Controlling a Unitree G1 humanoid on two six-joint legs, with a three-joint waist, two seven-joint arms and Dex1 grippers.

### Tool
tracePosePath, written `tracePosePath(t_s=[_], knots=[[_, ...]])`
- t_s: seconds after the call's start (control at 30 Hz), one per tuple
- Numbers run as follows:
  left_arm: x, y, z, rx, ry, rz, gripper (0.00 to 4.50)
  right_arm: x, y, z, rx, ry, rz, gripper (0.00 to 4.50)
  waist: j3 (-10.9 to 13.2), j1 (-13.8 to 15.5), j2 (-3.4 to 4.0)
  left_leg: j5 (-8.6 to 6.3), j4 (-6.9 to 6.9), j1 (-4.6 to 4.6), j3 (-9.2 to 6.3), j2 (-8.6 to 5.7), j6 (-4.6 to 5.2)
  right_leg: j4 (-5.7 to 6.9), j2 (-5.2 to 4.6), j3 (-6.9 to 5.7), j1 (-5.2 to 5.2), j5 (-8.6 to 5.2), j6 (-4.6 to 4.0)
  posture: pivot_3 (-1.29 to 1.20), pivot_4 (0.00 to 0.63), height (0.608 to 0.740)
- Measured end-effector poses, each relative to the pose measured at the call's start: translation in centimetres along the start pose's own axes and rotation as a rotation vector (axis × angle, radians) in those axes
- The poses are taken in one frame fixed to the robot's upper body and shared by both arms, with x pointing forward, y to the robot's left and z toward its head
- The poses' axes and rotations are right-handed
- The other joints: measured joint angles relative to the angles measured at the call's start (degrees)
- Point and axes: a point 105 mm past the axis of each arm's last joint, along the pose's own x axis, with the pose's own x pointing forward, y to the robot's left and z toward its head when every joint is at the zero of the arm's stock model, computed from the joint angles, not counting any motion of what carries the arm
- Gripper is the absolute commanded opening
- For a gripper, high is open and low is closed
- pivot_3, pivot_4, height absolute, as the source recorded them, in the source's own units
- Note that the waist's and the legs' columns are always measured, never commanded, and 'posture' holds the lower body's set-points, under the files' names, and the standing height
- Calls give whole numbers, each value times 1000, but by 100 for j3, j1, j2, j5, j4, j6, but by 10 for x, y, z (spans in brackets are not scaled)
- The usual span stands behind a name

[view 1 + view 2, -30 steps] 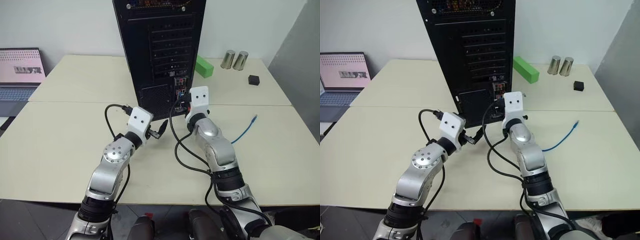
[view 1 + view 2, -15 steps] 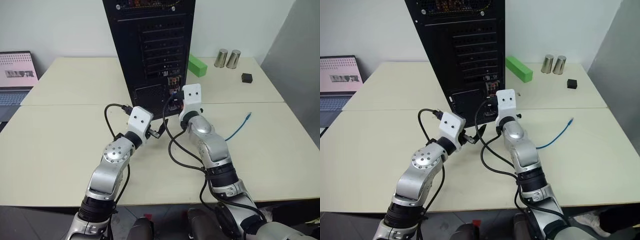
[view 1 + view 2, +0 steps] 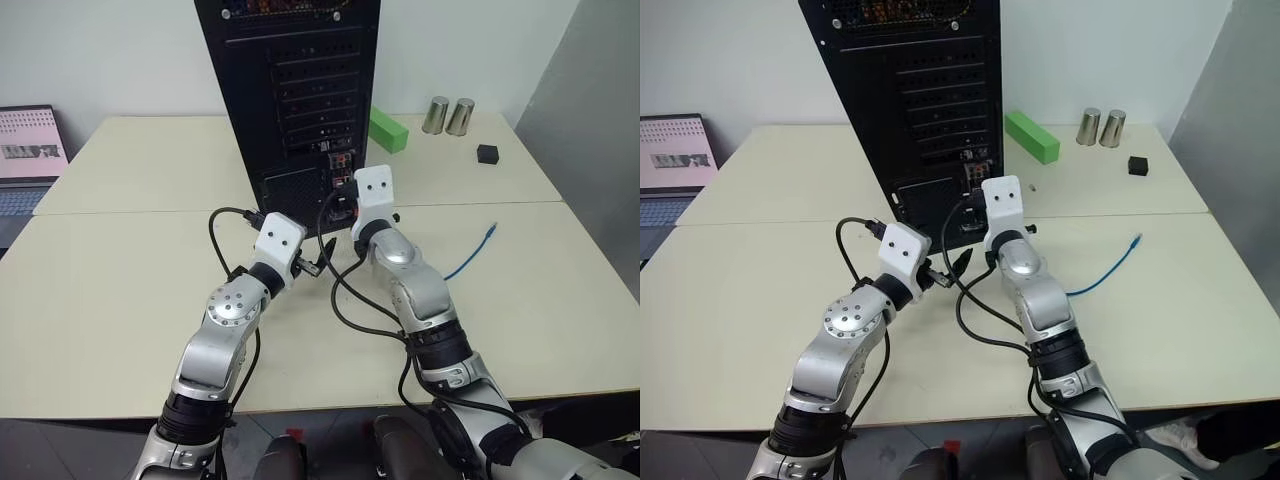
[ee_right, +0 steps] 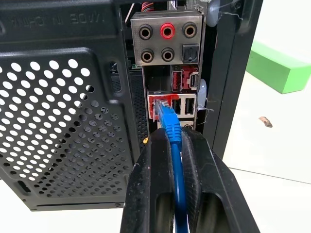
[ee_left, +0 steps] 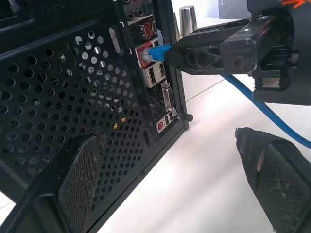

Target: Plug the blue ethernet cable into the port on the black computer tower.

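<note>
The black computer tower (image 3: 290, 90) stands upright at the table's middle, rear panel facing me. My right gripper (image 4: 176, 138) is shut on the blue ethernet cable (image 4: 171, 127) just behind its plug. The plug's tip (image 5: 156, 51) sits at the mouth of the red-framed port (image 5: 145, 52) in the connector strip; I cannot tell how deep it is. The rest of the cable trails right across the table (image 3: 468, 258) to its free end (image 3: 492, 230). My left gripper (image 3: 318, 265) hangs open and holds nothing, just left of and below the right one, close to the tower's lower mesh panel.
A green block (image 3: 388, 130), two metal cups (image 3: 447, 115) and a small black cube (image 3: 487, 153) sit at the back right. A laptop (image 3: 25, 160) is at the far left. Black arm cables (image 3: 345, 300) loop over the table between the arms.
The camera has panned, shifting the whole picture. My right gripper has edged left with the cable toward the connector strip. The left arm has shifted slightly right.
</note>
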Motion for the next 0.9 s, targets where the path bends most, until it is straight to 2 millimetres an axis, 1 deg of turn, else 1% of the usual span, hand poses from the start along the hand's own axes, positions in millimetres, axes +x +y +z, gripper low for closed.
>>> tracePosePath(t_s=[0.23,0.6,0.9], knots=[[0,0,0,2,1,1,4483,0,4,1,-41,-9,1,0,1,0,1,0,-6,-5,5,0,0,-3,0,4,-8,0,0,0,150,740],[0,0,0,1,0,2,4483,0,5,2,-40,-12,4,0,1,0,1,0,-6,-15,12,1,0,-3,0,7,-20,0,0,0,150,740],[1,-2,1,-5,-4,2,4483,5,6,3,-27,-1,16,0,1,-9,1,0,-5,-16,20,3,0,3,0,10,-27,2,-2,0,150,740]])
